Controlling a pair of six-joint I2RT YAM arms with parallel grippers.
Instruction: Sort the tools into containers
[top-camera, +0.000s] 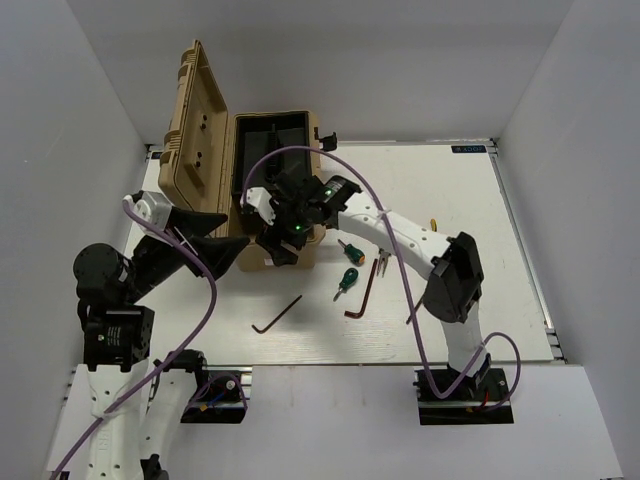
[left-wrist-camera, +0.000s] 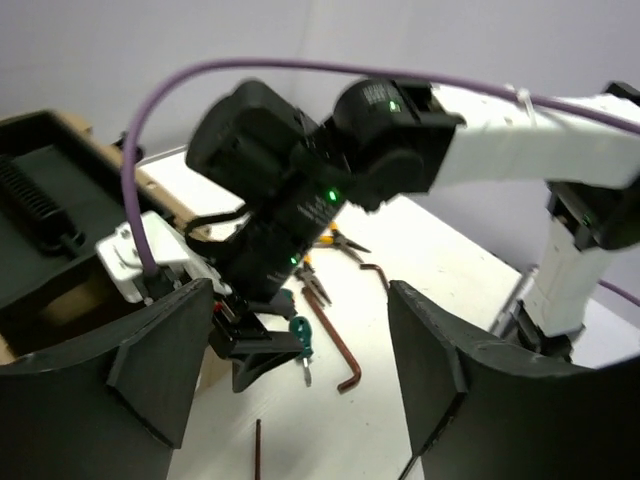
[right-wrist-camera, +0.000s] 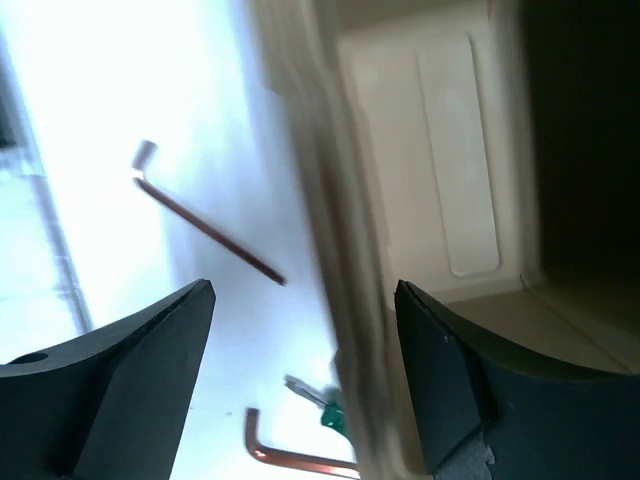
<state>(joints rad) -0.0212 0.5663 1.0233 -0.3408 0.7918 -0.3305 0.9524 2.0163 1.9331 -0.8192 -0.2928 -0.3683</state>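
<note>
The table (top-camera: 460, 200) carries the box (top-camera: 205, 140) at its far left corner. The lid stands upright and the tray is exposed, evidently so tools can be dropped in.

The right gripper (right-wrist-camera: 302, 290) hangs over the box's near rim with its claw released, jaws wide and nothing between them. Whether anything lies in the tray beneath it cannot be told.

The left gripper (left-wrist-camera: 297, 290) waits near the box's near left corner, also released and empty, seemingly to keep out of the right arm's way.

Unsorted tools lie around the table's middle, towards its near edge:
- pliers (top-camera: 383, 262)
- two screwdrivers (top-camera: 350, 250) (top-camera: 346, 281)
- hex keys (top-camera: 277, 313) (top-camera: 362, 290)

In my judgement, most of the sorting remains.
</note>
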